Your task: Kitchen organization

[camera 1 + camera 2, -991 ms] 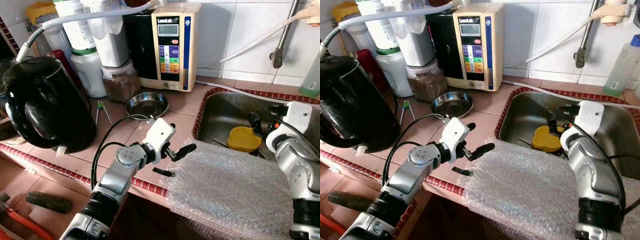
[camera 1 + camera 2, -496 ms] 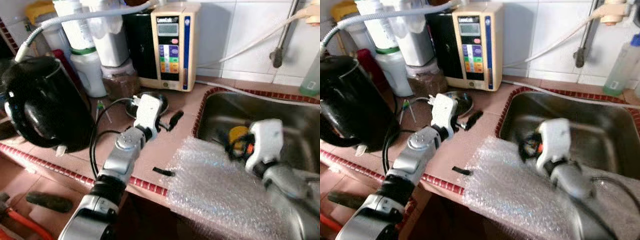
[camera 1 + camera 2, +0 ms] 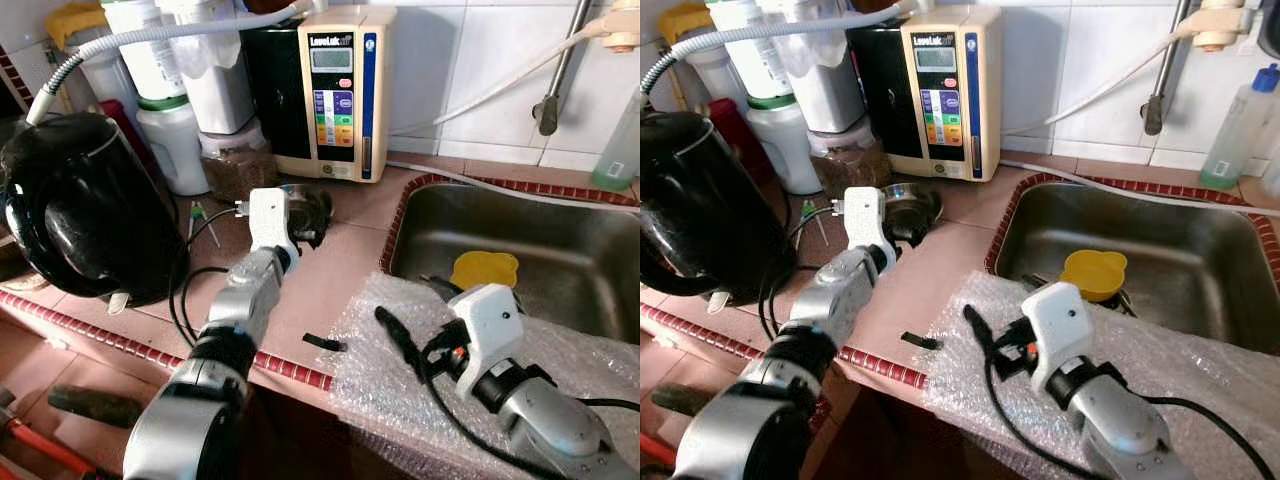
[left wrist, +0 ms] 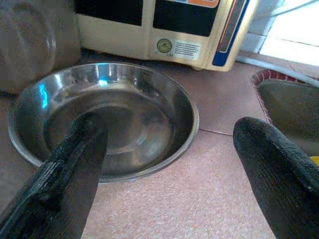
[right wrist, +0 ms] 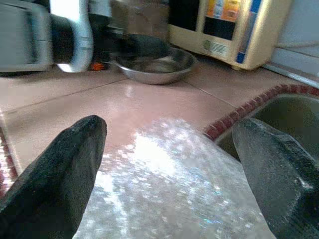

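A shallow steel bowl [image 4: 119,114] sits on the pink tiled counter in front of a cream water machine [image 3: 335,90]. My left gripper [image 3: 305,215] is open right at the bowl. One finger hangs over its inside and the other stands past its rim toward the sink, as the left wrist view shows. A sheet of bubble wrap [image 3: 400,400] lies over the counter's front edge beside the sink. My right gripper [image 3: 410,315] is open low over that sheet and points toward the bowl [image 5: 157,62]. A yellow plastic cup [image 3: 484,270] lies in the sink.
A black kettle [image 3: 85,205] fills the counter's left end, with white jars and a hose behind it. The steel sink [image 3: 570,240] is at the right, a clear bottle [image 3: 1230,120] behind it. A small black piece [image 3: 325,343] lies near the counter edge.
My left gripper has swung from the bubble wrap's edge back to the steel bowl. My right arm has come out of the sink and now lies over the bubble wrap.
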### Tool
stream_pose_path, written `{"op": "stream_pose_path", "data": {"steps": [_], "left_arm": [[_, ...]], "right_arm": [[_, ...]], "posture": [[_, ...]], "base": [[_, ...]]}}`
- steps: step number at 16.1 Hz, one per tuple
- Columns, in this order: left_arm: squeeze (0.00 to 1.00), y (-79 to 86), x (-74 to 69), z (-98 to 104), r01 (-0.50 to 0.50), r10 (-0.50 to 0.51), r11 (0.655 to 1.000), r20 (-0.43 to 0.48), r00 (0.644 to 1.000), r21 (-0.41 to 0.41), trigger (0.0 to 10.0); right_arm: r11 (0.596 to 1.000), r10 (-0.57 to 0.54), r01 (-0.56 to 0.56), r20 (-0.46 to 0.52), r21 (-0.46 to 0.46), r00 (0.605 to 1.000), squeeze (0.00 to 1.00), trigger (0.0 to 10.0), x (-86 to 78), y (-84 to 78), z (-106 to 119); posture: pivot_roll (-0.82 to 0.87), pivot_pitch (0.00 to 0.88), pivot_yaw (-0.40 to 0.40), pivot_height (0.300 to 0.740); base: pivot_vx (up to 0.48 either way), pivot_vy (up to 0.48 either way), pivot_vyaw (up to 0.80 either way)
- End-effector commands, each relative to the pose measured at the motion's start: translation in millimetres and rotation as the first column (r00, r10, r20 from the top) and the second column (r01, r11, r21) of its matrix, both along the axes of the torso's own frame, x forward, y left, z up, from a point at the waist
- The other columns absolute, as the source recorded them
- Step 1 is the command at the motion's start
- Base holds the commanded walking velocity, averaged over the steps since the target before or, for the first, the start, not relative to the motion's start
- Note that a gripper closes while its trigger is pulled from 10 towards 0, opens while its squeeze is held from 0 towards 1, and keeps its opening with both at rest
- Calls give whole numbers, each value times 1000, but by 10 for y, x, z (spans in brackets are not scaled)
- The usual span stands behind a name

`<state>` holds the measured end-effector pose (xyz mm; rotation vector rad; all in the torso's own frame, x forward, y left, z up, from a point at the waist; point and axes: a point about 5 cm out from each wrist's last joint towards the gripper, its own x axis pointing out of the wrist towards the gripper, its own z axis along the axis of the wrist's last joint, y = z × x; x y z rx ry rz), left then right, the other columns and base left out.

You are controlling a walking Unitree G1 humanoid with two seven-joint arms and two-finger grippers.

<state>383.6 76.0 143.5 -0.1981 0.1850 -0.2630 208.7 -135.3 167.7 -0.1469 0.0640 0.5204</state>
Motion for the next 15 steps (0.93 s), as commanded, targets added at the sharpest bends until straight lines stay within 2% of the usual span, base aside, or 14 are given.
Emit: {"op": "stream_pose_path", "data": {"steps": [1,3,5,6,9,12,15], "left_arm": [[0,-3,19,-26,-30,29,1000,-49,998,-4,10000],[0,6,20,-103,-76,73,997,-123,990,-20,10000],[0,34,19,-182,-133,123,991,-197,973,-35,10000],[0,58,18,-209,-168,158,985,-221,963,-31,10000],[0,21,22,-215,-178,156,982,-252,955,-65,10000],[0,-48,48,-152,-199,151,968,-283,947,-150,10000],[0,-21,72,-121,-280,181,927,-354,917,-251,10000]], "right_arm": [[998,60,-60,-2,15,998,443,10000,-66,85,47],[996,80,-80,-12,25,997,388,10000,-110,114,44],[999,43,-42,-21,18,999,353,10000,-121,78,24],[1000,25,-25,-21,17,999,341,10000,-124,69,19],[1000,25,-25,-28,18,999,341,10000,-150,107,6],[1000,25,-25,-30,18,999,337,10000,-160,137,-15],[1000,22,-21,-30,16,999,341,10000,-148,155,-30]], "posture": [[-94,0,136,740],[-99,0,140,740],[-110,0,147,740],[-112,0,149,740],[-121,0,158,740],[-125,0,165,740],[-125,0,167,740]], "base": [[0,0,0],[0,0,0],[0,0,0],[0,0,0],[0,0,0],[0,0,0],[0,0,0]]}}
